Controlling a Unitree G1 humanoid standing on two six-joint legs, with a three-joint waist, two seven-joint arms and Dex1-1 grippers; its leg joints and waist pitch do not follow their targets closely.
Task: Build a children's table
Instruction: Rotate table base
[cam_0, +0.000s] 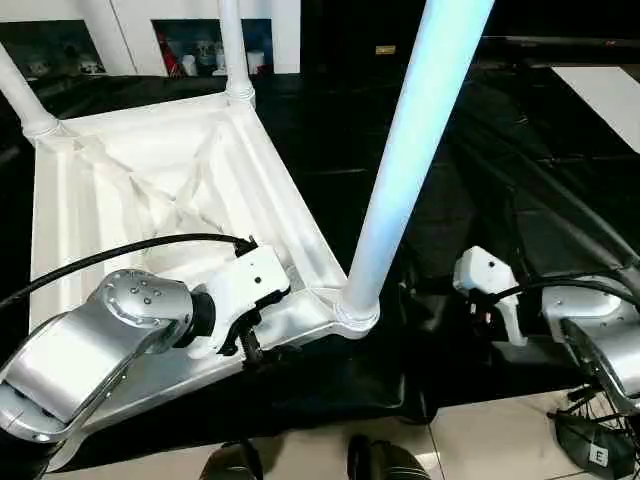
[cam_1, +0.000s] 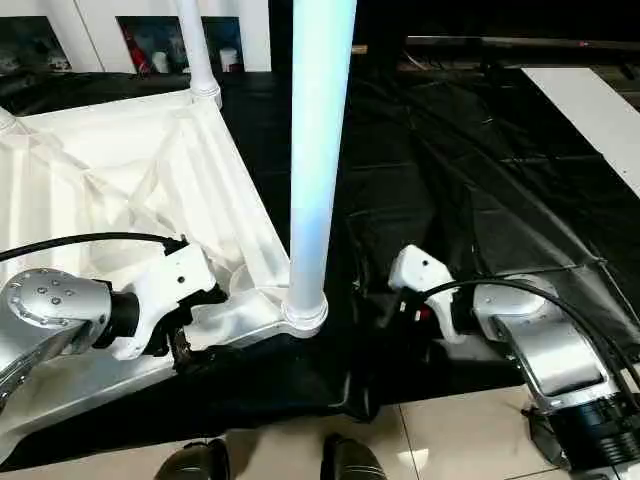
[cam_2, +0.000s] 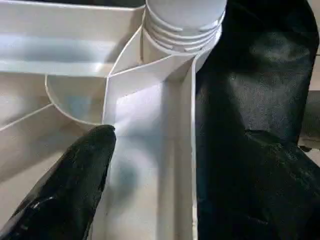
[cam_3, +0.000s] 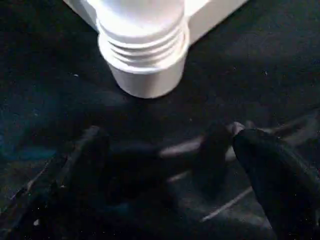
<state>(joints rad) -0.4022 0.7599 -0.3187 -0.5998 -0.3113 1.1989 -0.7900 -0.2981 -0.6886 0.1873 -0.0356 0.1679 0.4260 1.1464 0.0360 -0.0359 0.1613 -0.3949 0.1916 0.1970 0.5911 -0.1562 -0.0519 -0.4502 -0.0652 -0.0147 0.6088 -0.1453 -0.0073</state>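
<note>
The children's table lies upside down on black cloth, its white tabletop (cam_0: 150, 190) showing the ribbed X-braced underside. Three white legs stand in corner sockets: a near-right leg (cam_0: 410, 150), a far-right leg (cam_0: 232, 45) and a far-left leg (cam_0: 20, 95). My left gripper (cam_0: 250, 345) is open at the tabletop's near rim, just left of the near-right socket (cam_0: 355, 310). One finger (cam_2: 75, 185) sits inside the rim. My right gripper (cam_3: 160, 165) hovers open over the cloth to the right of that leg's ribbed base (cam_3: 142, 50), with nothing between its fingers.
Black cloth (cam_0: 480, 180) covers the floor under and to the right of the table. Pale tiles (cam_0: 480, 440) and my feet (cam_0: 380, 460) lie along the near edge. A white cabinet (cam_0: 290, 30) with shelves stands at the back. A black cable (cam_0: 130, 250) arcs over my left forearm.
</note>
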